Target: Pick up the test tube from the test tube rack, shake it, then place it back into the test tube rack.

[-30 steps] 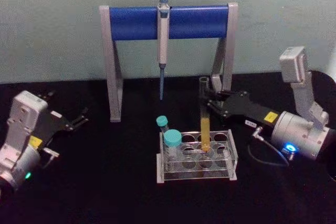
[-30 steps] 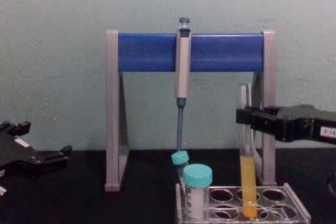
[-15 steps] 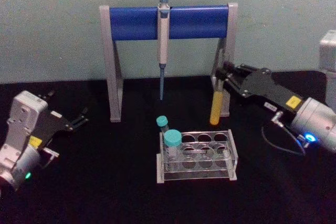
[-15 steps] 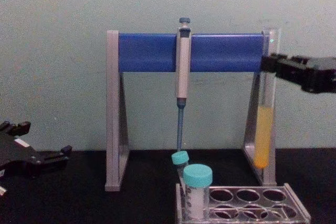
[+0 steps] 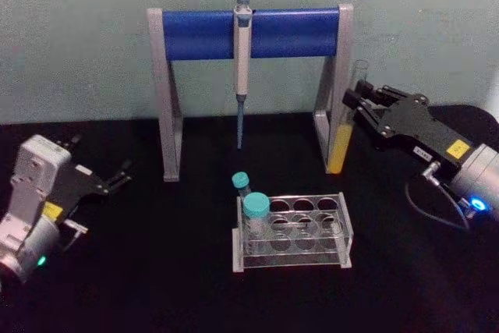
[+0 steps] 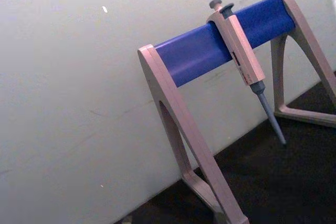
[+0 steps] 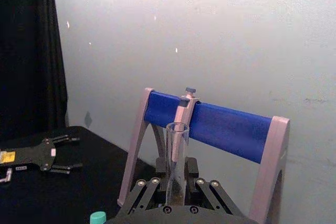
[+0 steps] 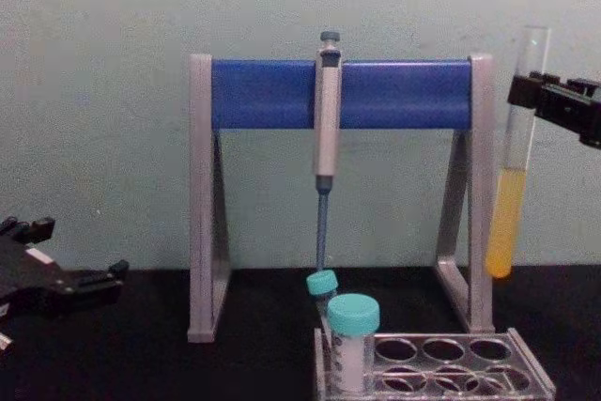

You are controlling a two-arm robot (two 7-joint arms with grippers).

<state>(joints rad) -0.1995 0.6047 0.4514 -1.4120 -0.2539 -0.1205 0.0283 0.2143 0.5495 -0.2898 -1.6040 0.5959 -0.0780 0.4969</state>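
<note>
Matte black table (image 5: 156, 286), pale wall (image 5: 78, 37), right gripper (image 5: 355, 104) pinching slim clear glass test tube (image 5: 346, 121), near-upright, above-right of low clear plastic test tube rack (image 5: 344, 228), left gripper (image 5: 121, 176) spread, parked well left of rack.

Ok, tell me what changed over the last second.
The right claw, shut on the long clear glass test tube of yellow-orange liquid, lifted it out of the low clear plastic rack and carried it up and rightward. The left claw, teal-capped tubes and grey-and-blue pipette stand stayed put.
</note>
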